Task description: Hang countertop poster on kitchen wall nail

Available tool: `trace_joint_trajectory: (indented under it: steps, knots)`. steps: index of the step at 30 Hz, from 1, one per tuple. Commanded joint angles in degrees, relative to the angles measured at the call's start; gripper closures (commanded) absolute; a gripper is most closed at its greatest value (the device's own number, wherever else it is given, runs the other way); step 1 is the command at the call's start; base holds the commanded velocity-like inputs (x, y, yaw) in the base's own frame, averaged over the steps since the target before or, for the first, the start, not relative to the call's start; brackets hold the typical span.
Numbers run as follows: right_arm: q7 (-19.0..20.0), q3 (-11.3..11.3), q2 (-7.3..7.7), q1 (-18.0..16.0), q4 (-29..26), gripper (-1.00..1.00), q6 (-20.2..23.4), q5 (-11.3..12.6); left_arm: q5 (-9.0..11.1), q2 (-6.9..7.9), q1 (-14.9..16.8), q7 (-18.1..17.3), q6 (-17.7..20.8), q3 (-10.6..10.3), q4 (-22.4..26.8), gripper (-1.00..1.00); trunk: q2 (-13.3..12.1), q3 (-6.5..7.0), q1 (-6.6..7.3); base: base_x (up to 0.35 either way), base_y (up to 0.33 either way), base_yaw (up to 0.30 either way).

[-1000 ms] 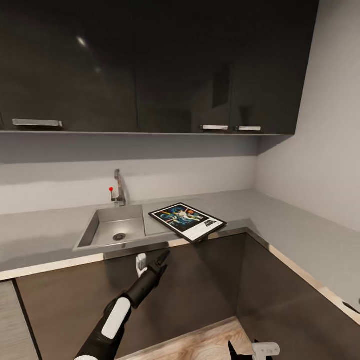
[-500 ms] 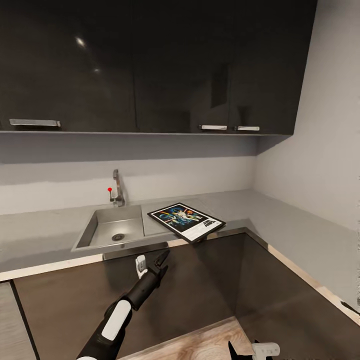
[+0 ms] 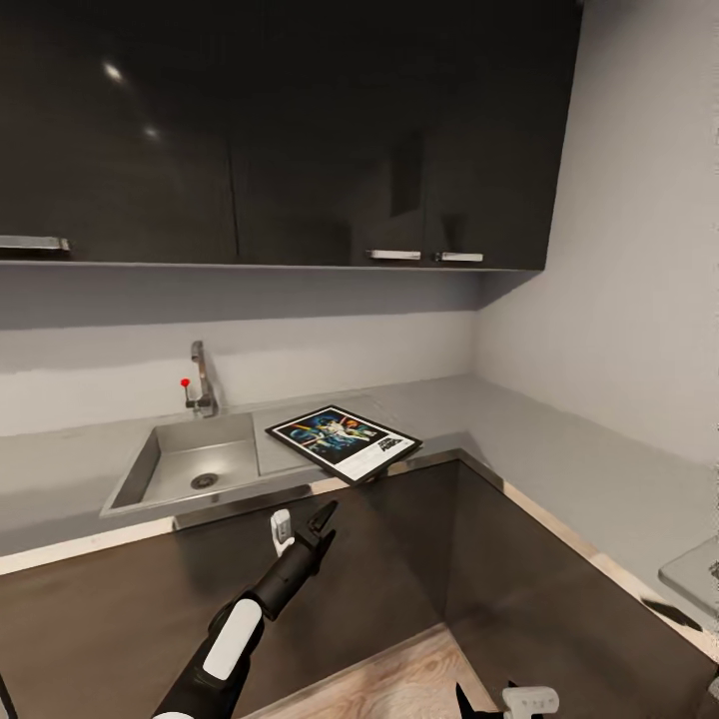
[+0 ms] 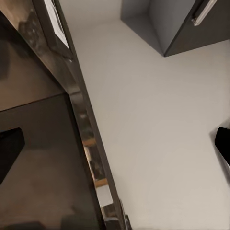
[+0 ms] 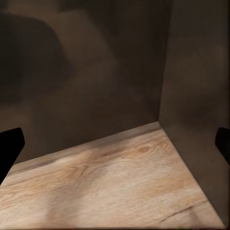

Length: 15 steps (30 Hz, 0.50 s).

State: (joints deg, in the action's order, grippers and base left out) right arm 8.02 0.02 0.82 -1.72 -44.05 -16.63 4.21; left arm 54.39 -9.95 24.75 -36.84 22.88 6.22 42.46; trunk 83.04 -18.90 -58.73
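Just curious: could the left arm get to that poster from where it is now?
Probably yes. The left gripper hangs open just below the counter edge, and the poster overhangs that edge with nothing between them.

The robot's left arm [image 3: 235, 629] is a black tube with a white forearm panel, tapering to a gripper [image 3: 302, 524] with two black fingers.

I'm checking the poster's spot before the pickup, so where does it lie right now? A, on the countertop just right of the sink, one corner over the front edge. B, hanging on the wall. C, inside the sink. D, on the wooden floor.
A: the poster lies flat on the countertop beside the sink, its near corner jutting past the front edge.
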Motion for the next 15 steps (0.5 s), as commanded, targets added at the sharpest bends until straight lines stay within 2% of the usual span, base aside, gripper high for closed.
trace_joint_trajectory:
  steps: [1,4,10,15]
  knots:
    - [0.35,-0.01,0.01,-0.04,0.17,-1.0,-0.16,0.45,0.32,-0.05,0.04,-0.11,0.5,0.2,-0.01,-1.0,0.04,-0.07,0.0,0.005,0.0,-0.062]
    - [0.34,0.03,-0.01,-0.04,0.43,-1.0,-0.16,0.45,0.3,-0.05,0.04,-0.13,0.5,0.2,-0.01,-1.0,0.04,-0.07,0.0,0.041,-0.002,-0.041]
    - [0.32,0.07,-0.03,-0.04,0.68,-1.0,-0.16,0.45,0.34,-0.05,0.04,-0.15,0.5,0.23,-0.01,-1.0,0.04,-0.07,0.0,0.19,-0.06,-0.011]
    - [0.27,0.13,-0.03,-0.04,0.78,-1.0,-0.16,0.42,0.36,-0.05,0.04,-0.16,0.5,0.27,-0.01,-1.0,0.04,-0.07,0.0,0.083,-0.026,-0.002]
